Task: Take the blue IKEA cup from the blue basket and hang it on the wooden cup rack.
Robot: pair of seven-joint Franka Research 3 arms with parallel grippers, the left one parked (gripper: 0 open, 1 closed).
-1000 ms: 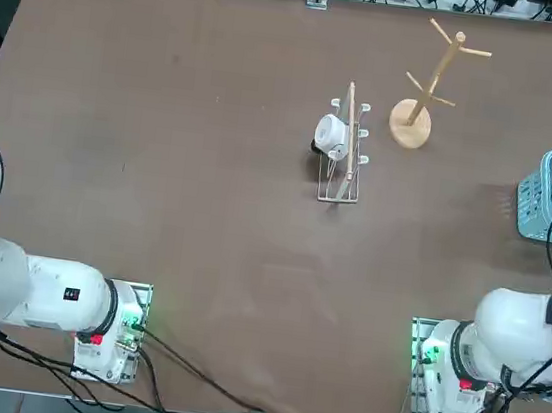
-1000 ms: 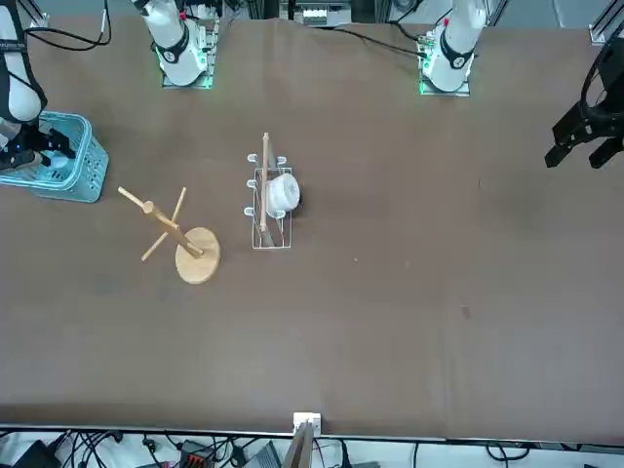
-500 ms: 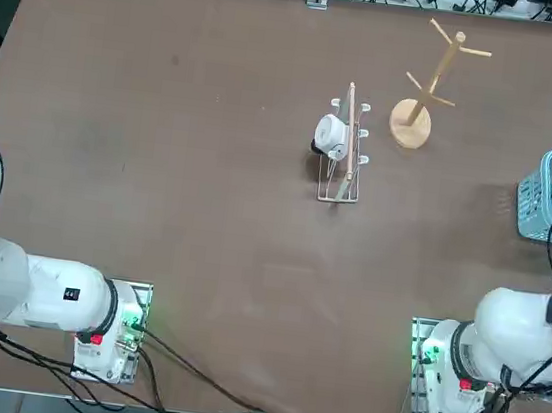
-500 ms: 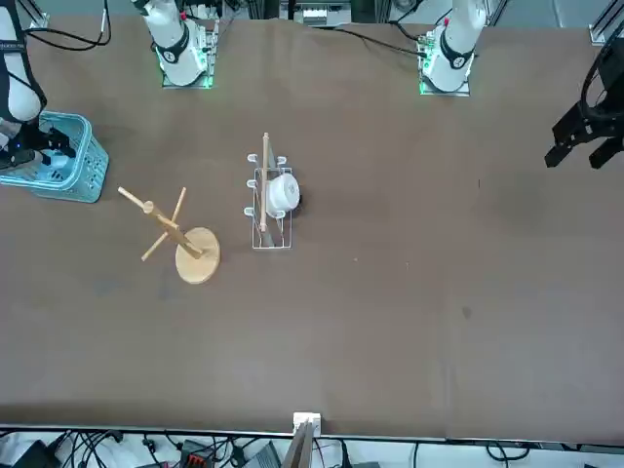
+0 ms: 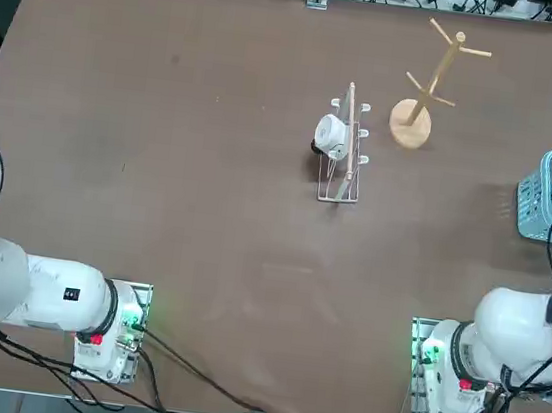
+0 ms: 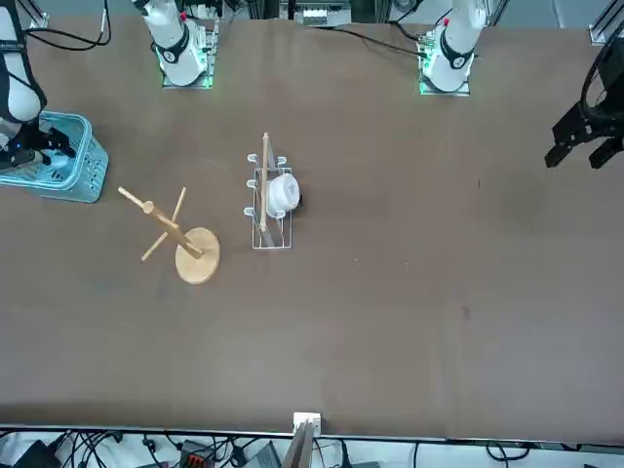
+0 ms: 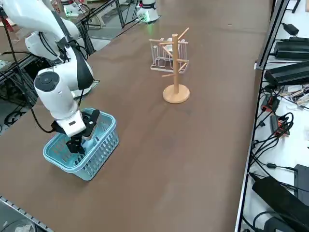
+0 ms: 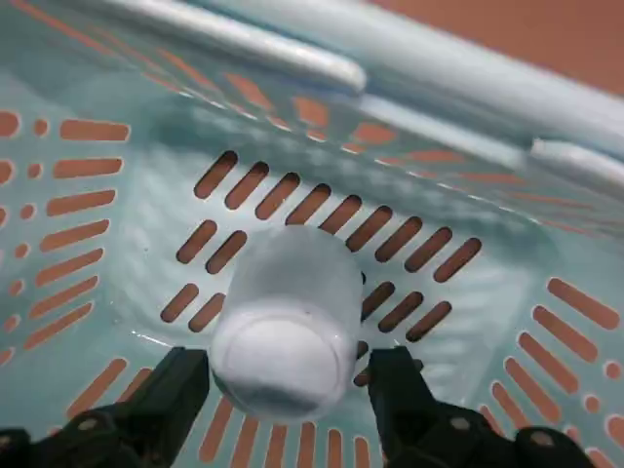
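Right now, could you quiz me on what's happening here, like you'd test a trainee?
1. True or false: the right gripper is shut on the blue IKEA cup.
2. Where does the cup lie? A) on the wooden cup rack B) in the blue basket C) on the table
3. What sits on the metal wire rack?

Key: 1 false, its fingers stand open either side of the cup. 2 B. 3 a white mug.
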